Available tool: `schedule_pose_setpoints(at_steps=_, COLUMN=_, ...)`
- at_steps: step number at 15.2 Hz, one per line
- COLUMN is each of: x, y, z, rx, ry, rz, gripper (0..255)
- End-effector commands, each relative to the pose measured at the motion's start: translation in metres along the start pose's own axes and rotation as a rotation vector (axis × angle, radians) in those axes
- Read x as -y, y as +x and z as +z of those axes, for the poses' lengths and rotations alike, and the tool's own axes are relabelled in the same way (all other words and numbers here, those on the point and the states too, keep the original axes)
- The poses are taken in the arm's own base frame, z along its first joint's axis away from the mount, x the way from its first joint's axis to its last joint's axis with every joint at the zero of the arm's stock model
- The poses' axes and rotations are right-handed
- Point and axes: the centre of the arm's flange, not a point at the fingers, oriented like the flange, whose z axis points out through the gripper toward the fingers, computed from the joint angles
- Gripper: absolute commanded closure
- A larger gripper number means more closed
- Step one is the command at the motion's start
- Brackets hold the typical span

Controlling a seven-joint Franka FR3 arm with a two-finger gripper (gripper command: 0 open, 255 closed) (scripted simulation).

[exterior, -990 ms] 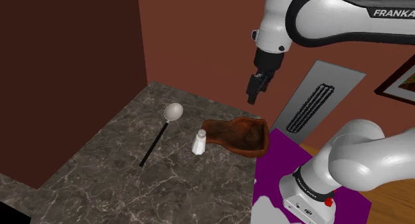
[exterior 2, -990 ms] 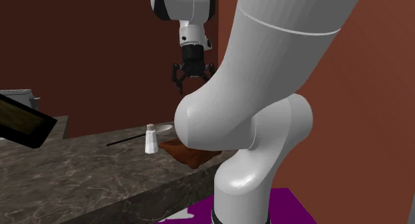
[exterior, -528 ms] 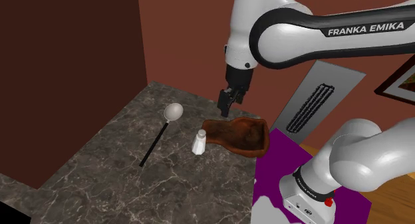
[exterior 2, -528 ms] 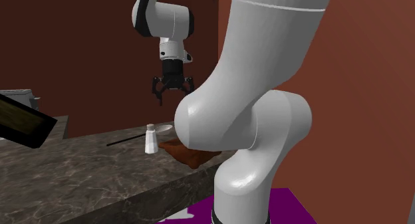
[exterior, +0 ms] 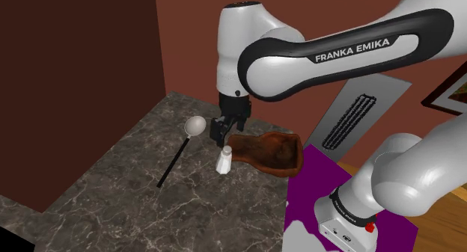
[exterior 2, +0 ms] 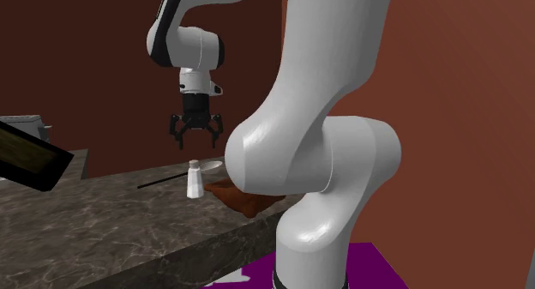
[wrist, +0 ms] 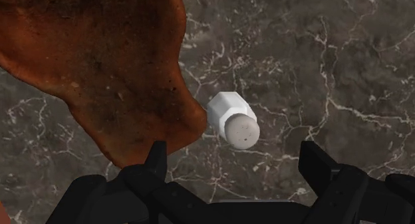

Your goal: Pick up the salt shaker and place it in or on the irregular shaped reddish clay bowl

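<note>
– Dark veined stone is covering the counter (exterior: 97,191) under reddish-brown walls, and the white arm is now hanging its black two-finger hand (exterior 2: 196,144) right above the small white salt shaker (exterior: 224,160).
– So it is no longer hovering over the irregular reddish clay bowl (exterior: 271,152)?
– No. Within the last second it has been swinging across from above the bowl and dropping lower. The shaker is standing upright on the counter, just beside the bowl's pointed end.
– And the fingers?
– They are standing wide apart and holding nothing. In the wrist view the shaker's cap is sitting centred between them, just beyond their tips.
– Meaning the approach is nearly finished.
– Probably. A straight descent and a closing squeeze are looking due next, with care that one finger is not catching the bowl's rim, which is lying close to the shaker.
</note>
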Motion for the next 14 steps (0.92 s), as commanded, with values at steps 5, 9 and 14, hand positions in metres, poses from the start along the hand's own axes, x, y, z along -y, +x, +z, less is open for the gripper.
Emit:
schedule_pose_setpoints(at_steps=5, x=0.01, y=0.005, z=0.03, rx=-0.001, ry=0.002, rz=0.001, gripper=0)
schedule_pose_setpoints(at_steps=9, x=0.01, y=0.005, z=0.044, rx=-0.001, ry=0.003, rz=0.001, gripper=0)
schedule_pose_setpoints(at_steps=14, x=0.01, y=0.005, z=0.044, rx=-0.001, ry=0.002, rz=0.001, gripper=0)
